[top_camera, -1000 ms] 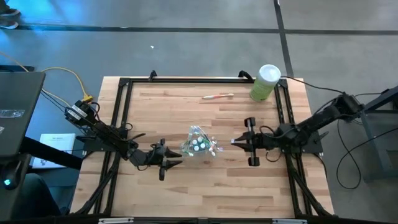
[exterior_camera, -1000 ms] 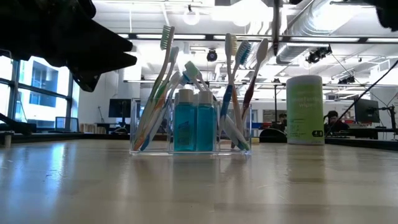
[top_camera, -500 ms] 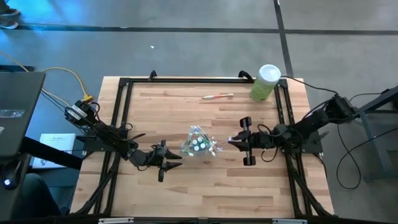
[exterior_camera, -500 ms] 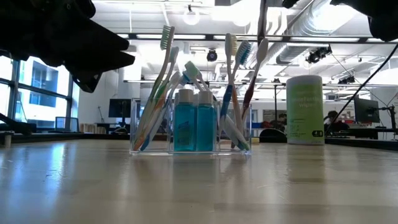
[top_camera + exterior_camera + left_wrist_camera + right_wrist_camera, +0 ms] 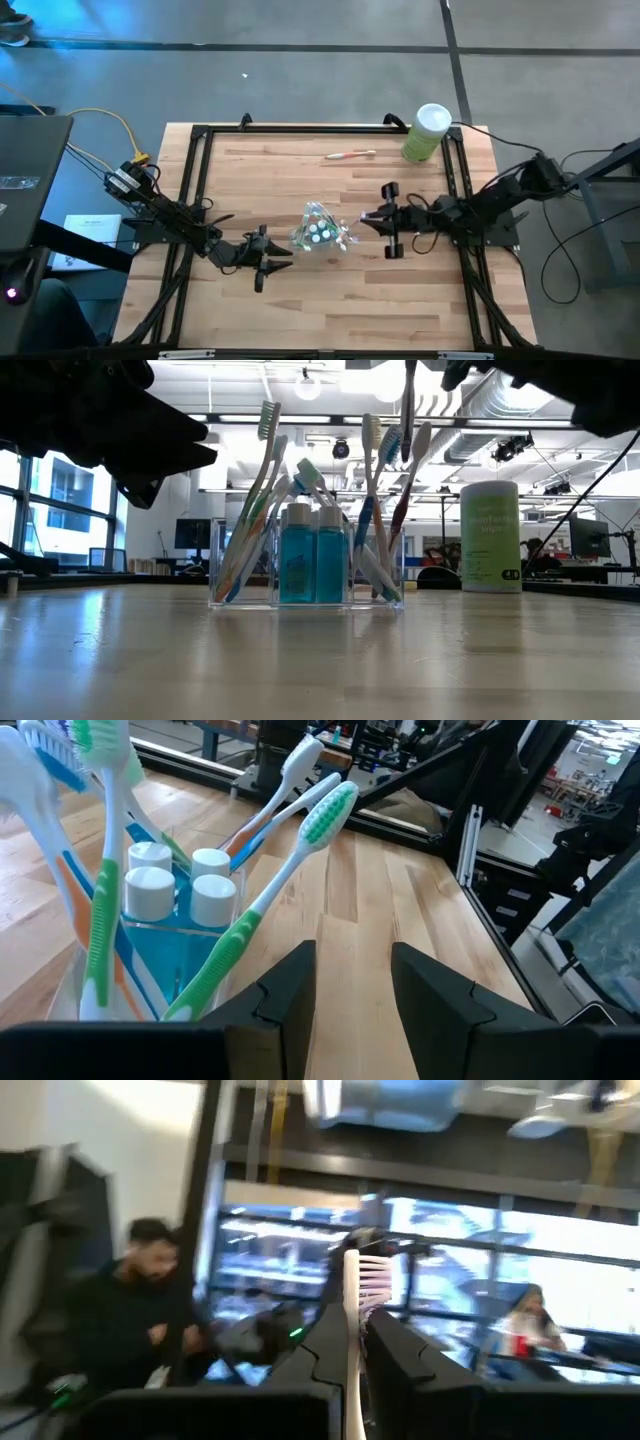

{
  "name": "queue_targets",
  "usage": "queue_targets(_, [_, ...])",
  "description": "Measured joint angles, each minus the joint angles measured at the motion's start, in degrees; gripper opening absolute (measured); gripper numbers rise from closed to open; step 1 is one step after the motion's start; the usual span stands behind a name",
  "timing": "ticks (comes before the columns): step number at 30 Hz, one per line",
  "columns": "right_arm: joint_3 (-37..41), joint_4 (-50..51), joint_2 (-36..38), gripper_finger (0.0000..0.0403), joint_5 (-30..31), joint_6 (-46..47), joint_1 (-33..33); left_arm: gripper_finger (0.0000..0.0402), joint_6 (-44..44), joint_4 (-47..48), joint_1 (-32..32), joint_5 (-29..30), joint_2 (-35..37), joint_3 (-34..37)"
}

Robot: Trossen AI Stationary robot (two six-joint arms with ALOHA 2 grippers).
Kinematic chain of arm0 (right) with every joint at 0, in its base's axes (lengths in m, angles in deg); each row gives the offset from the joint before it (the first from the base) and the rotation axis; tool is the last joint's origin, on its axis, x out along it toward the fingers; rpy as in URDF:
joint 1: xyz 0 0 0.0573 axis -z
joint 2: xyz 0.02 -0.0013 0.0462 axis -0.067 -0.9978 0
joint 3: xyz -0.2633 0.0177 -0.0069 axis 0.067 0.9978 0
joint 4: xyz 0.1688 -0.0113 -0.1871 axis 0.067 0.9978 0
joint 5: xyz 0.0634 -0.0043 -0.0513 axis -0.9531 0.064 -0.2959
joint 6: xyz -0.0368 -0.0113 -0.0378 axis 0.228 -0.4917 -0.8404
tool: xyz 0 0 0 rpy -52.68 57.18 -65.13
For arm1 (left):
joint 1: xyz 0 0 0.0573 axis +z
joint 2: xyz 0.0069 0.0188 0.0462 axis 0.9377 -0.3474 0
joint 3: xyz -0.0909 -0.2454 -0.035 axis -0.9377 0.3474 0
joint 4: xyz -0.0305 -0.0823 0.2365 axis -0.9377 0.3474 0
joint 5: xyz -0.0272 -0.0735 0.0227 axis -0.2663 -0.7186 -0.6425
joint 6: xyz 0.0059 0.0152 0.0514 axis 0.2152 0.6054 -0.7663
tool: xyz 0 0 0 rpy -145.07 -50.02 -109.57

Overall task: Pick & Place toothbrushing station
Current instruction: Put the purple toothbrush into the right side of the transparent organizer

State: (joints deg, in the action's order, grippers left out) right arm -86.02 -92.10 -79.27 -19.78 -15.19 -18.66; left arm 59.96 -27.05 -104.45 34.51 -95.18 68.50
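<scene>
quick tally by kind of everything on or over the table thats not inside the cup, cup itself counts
clear cup: 1
pale-green canister: 1
toothbrushes outside the cup: 2 (one lying flat on the table, one held in the right gripper)
total: 4

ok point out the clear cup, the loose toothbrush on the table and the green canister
clear cup (image 5: 305, 575): low view, front wall.
loose toothbrush (image 5: 350, 155): high view, mid-handle.
green canister (image 5: 427, 130): high view, white lid.
</scene>
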Motion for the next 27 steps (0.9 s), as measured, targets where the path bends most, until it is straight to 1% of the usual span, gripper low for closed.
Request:
queue_targets(2, [0.02, -0.41, -1.59, 0.0009, -4.25, 0.64, 1.22, 0.0129, 0.00, 0.00, 0.00, 0.00, 0.00, 0.00])
queue_targets(3, [-0.01, -1.43, -2.62, 0.0009, -5.42, 1.30, 1.70, 0.0129, 0.00, 0.00, 0.00, 0.00, 0.00, 0.00])
queue_targets(10, [-1.28, -3.62, -8.36, 0.0009, -6.09, 4.00, 5.40, 0.0129, 0.00, 0.00, 0.00, 0.03, 0.00, 0.00])
queue_targets(15, [-4.09, -3.55, -11.33, 0.0009, -10.52, 7.25, 7.57, 0.0129, -0.01, -0.02, 0.00, 0.09, -0.12, 0.00])
queue_targets(17, [-5.48, -3.41, -12.41, 0.0009, -10.42, 7.33, 7.46, 0.0129, -0.02, 0.16, 0.00, 0.11, -0.43, 0.00])
queue_targets(22, [-5.82, -3.05, -14.97, 0.0009, -9.57, 9.28, 7.08, 0.0129, -0.04, 0.68, 0.00, 0.15, -0.79, 0.01])
queue_targets(27, [-5.53, -2.85, -18.86, 0.0009, -1.41, 9.63, 5.40, 0.0129, -0.04, 1.49, 0.00, 0.15, -0.79, 0.02])
